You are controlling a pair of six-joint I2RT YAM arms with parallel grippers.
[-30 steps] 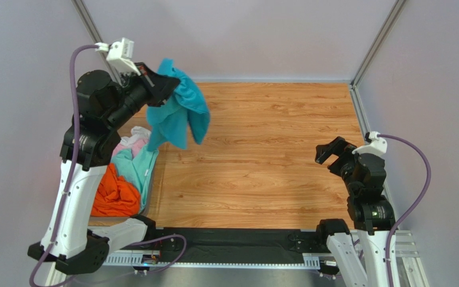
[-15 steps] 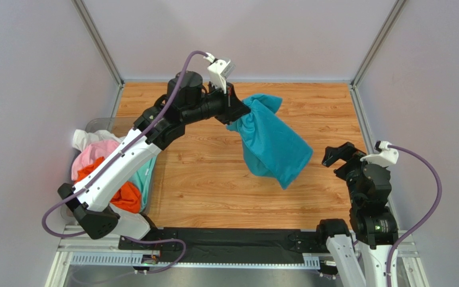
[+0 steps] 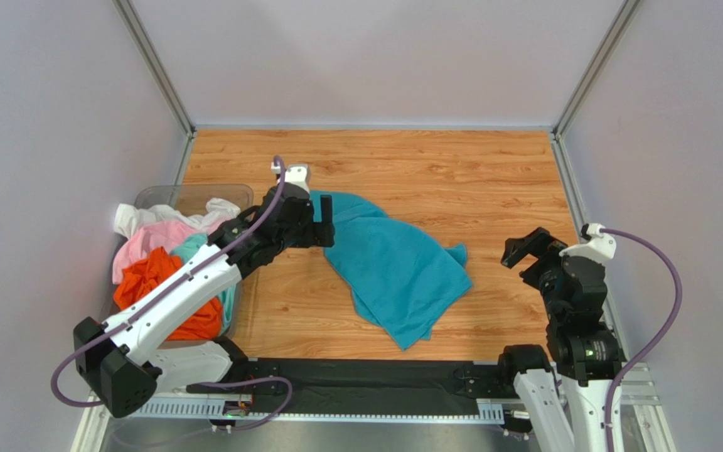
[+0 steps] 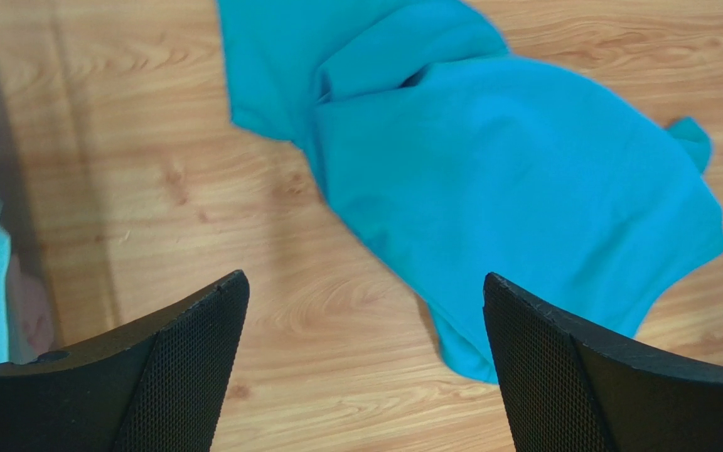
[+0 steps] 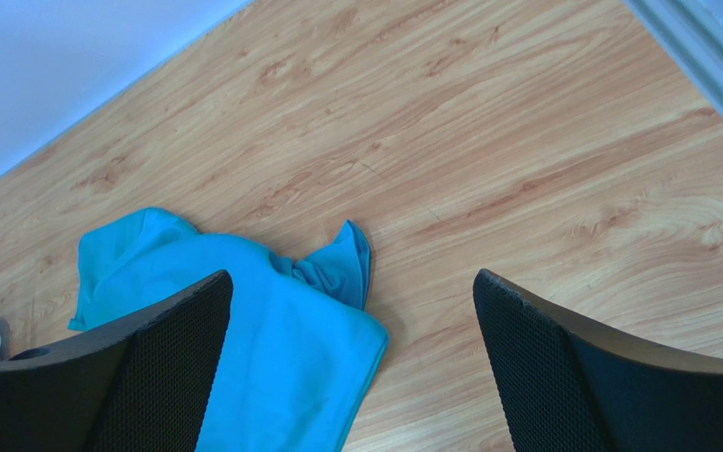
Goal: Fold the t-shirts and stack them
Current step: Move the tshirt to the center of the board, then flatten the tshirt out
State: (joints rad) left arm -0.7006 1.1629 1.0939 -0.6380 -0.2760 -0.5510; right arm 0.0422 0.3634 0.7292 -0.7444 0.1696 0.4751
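Wood-grain tabletop (image 3: 488, 169), pale, seemingly grey walls (image 3: 375, 56)

One t-shirt (image 3: 394, 268) is lying near the middle of the desk (image 3: 488, 179), between the two arms. The left pincer (image 3: 323, 221) is hanging at its far-left end, and the right pincer (image 3: 526, 250) is sitting apart to its right. The other shirts (image 3: 163, 268) are lying heaped in a bin (image 3: 163, 196) at the desk's left edge.

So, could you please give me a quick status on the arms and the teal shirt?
Left gripper open, over edge of teal shirt. Right gripper open, empty, off to the right. Shirt crumpled on table, unfolded. Other shirts in bin, nothing blocking.
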